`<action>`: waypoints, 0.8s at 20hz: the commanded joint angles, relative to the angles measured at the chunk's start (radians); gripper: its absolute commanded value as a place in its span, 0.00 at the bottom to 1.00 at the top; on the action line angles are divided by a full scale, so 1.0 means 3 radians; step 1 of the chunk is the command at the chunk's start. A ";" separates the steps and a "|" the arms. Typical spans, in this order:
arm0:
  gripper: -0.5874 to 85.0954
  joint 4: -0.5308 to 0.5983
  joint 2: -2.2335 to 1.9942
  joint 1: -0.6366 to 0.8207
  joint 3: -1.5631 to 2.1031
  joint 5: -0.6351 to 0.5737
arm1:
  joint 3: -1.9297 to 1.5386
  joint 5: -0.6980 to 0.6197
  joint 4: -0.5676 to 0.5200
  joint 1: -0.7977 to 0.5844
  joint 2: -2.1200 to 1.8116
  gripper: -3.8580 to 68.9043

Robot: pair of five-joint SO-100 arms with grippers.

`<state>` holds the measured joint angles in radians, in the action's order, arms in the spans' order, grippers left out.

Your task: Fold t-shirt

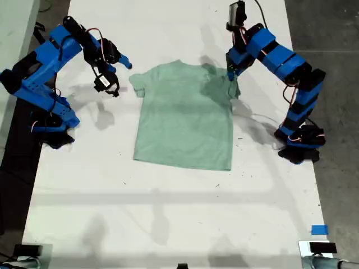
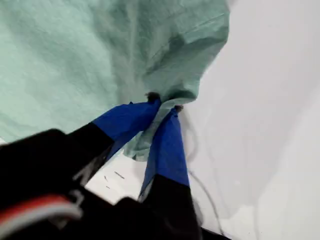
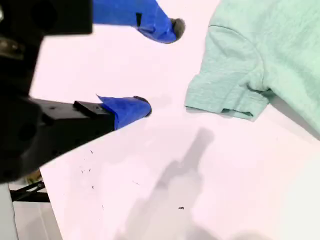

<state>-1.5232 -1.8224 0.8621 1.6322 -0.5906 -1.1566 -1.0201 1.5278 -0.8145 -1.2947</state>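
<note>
Exterior view is showing a pale green t-shirt (image 1: pixel 185 120) lying mostly flat on a white table (image 1: pixel 168 224), chest up, sitting nearer the table's far edge than its near edge, with its hem pointing toward the near edge. My first gripper (image 1: pixel 231 77), on the arm at the exterior view's right, is reaching down onto the sleeve on that side, where the cloth is bunching and casting a darker fold across the shoulder. First wrist view is showing the blue fingertips (image 2: pixel 150 107) of my first gripper (image 2: pixel 164 103) pressing together with a gather of the t-shirt (image 2: pixel 75 55) pinched between them, the sleeve hem curling just above the tips. My second gripper (image 1: pixel 115 75), on the arm at the exterior view's left, is hanging above bare table just beside the other sleeve and is touching no cloth. Second wrist view is showing the two blue fingertips (image 3: pixel 162 25) of my second gripper (image 3: pixel 157 67) standing well apart, with the flat short sleeve of the t-shirt (image 3: pixel 235 80) lying near them on the white surface. A small strip of blue tape (image 1: pixel 319 230) is sitting near the table's near edge at the exterior view's right.
</note>
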 commanded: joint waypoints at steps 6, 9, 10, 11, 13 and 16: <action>0.29 0.0072 -0.0026 -0.0082 -0.0174 0.0000 | 0.1018 0.0670 0.0031 0.0624 0.0297 0.04; 0.29 0.0087 -0.0036 -0.0107 -0.0174 0.0010 | 0.1181 0.0966 -0.0312 0.0844 0.0435 0.04; 0.29 0.0087 -0.0036 -0.0118 -0.0174 0.0015 | 0.1237 0.1048 -0.0455 0.0905 0.0516 0.04; 0.29 0.0092 -0.0036 -0.0128 -0.0174 0.0015 | 0.1340 0.1115 -0.0557 0.0956 0.0639 0.04; 0.29 0.0092 -0.0051 -0.0148 -0.0159 0.0041 | 0.1411 0.1237 -0.0833 0.1033 0.0900 0.04; 0.29 0.0097 -0.0061 -0.0164 -0.0118 0.0051 | 0.1416 0.1427 -0.1197 0.1043 0.1166 0.04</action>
<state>-1.5110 -1.8224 0.8330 1.6322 -0.5875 -0.8084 -0.6197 1.2441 -0.5139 -0.9373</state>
